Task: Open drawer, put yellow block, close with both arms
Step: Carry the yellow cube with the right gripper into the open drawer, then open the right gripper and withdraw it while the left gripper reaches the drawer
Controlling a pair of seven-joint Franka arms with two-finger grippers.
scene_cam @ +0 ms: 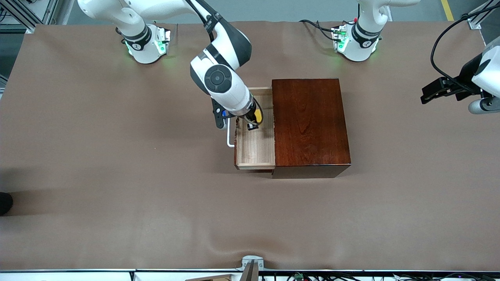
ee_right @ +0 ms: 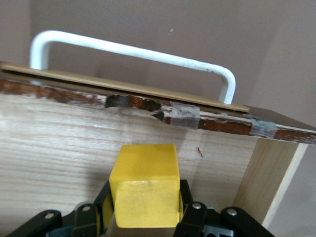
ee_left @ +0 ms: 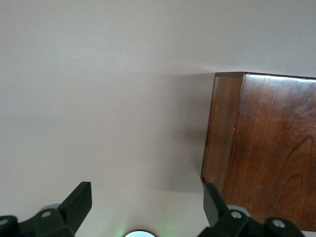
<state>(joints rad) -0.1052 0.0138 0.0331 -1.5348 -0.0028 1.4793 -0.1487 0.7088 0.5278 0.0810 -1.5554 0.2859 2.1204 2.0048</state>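
The dark mahogany box [scene_cam: 310,125] stands mid-table with its drawer [scene_cam: 256,150] pulled out toward the right arm's end; the white bar handle [scene_cam: 229,138] shows on its front. My right gripper [scene_cam: 254,121] is over the open tray, shut on the yellow block [scene_cam: 258,115]. In the right wrist view the block [ee_right: 144,185] sits between the fingers [ee_right: 185,197], just above the pale drawer floor [ee_right: 59,148], with the handle [ee_right: 133,52] past it. My left gripper [scene_cam: 425,95] waits open and empty over the left arm's end of the table, beside the box [ee_left: 266,148].
The brown table cover [scene_cam: 117,175] spreads all round the box. The two arm bases [scene_cam: 150,45] stand along the table's edge farthest from the front camera. A small metal bracket [scene_cam: 252,263] sits at the edge nearest that camera.
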